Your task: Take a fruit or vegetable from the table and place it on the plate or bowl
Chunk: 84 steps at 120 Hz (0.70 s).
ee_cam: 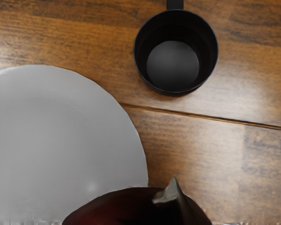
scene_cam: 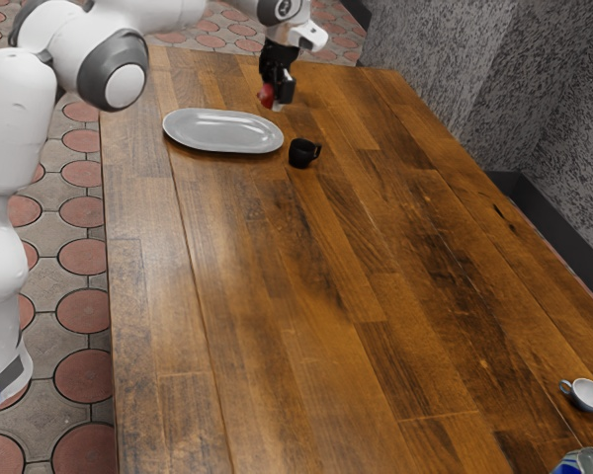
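- At the near edge of the tabletop (scene_cam: 306,296), toward five o'clock, stands a can (scene_cam: 581,462), with a white cup (scene_cam: 584,394) just beyond it.
- Farther back, a black cup (scene_cam: 302,152) stands upright at four o'clock from the plate (scene_cam: 222,130), near it but apart.
- Farthest, the hand (scene_cam: 275,94) is clenched on a red fruit (scene_cam: 267,97), which it holds above the plate's one o'clock rim.
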Each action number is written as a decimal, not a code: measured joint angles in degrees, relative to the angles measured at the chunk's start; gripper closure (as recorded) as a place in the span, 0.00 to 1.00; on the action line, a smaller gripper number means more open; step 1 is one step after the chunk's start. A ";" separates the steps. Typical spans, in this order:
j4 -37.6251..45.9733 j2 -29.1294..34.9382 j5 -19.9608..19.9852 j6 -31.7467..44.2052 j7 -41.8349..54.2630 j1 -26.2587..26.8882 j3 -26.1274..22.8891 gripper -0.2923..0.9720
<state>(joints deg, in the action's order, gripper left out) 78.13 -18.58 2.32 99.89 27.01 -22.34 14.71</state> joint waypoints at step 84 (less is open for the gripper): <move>3.41 -4.25 -0.13 0.12 -0.67 -2.22 7.68 0.48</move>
<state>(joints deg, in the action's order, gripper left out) 81.54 -22.82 2.19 100.00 26.33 -24.56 22.39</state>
